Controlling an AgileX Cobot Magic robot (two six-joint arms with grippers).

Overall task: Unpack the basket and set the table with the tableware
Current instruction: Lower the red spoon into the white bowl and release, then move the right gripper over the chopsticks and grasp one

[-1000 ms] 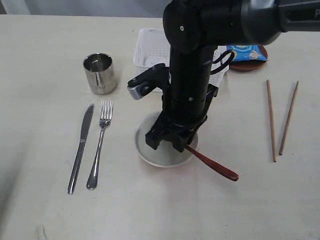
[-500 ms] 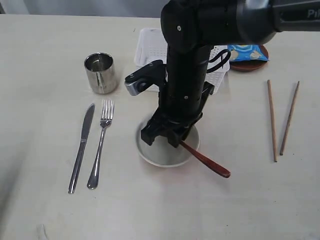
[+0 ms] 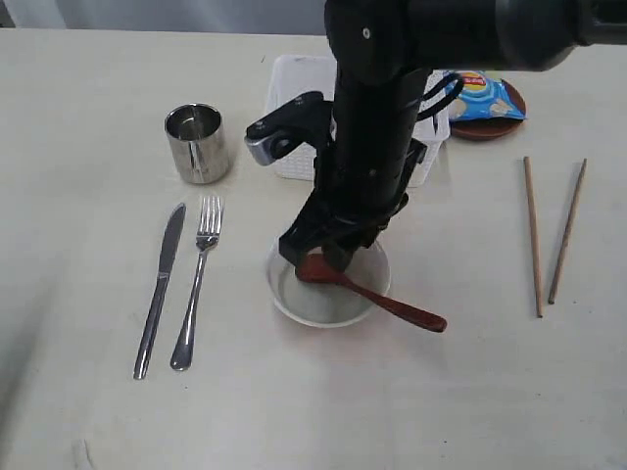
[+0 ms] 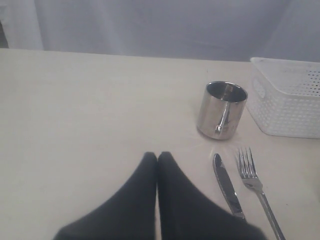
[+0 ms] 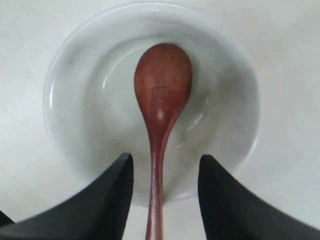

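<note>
The red-brown spoon [image 3: 377, 297] is now lying freed in the pale bowl [image 3: 302, 304], the right gripper [image 5: 166, 175] spreading open above it; the left gripper [image 4: 157, 161] is staying closed.

The spoon [image 5: 162, 85] lies in the bowl [image 5: 80, 100], head at the bowl's centre, handle crossing the rim. The handle passes between the two fingers of the gripper [image 5: 164, 162], which stand apart, clear of it on both sides. The bowl sits on the table [image 5: 290, 50].
</note>
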